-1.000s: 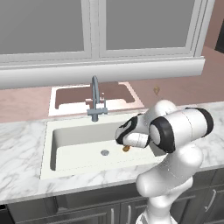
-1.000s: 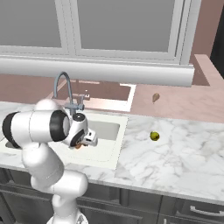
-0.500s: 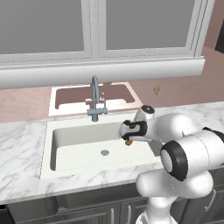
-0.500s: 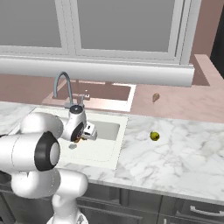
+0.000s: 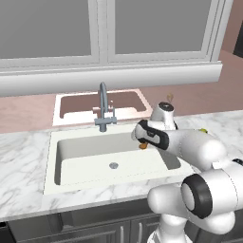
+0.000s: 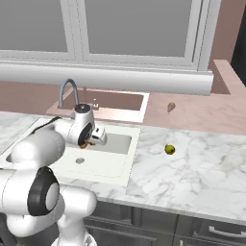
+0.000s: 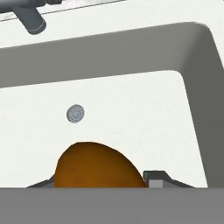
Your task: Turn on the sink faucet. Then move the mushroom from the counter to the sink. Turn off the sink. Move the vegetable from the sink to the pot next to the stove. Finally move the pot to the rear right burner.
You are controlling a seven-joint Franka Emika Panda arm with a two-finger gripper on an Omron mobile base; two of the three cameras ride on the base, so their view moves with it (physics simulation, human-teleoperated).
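Gripper (image 7: 99,183), nearest in the hand view, pinching a brown mushroom (image 7: 98,168) between its 2 fingertips (image 7: 154,178); no writing or brand mark is legible on any surface. The mushroom hangs above the white sink (image 5: 85,163) basin, right of the drain (image 7: 75,113), with open basin floor toward the left wall. Grey faucet (image 5: 103,110) stands at the rear rim, spout overhead. On the marble table (image 6: 192,178) to the right, well apart, lies a small yellow-green vegetable (image 6: 169,149).
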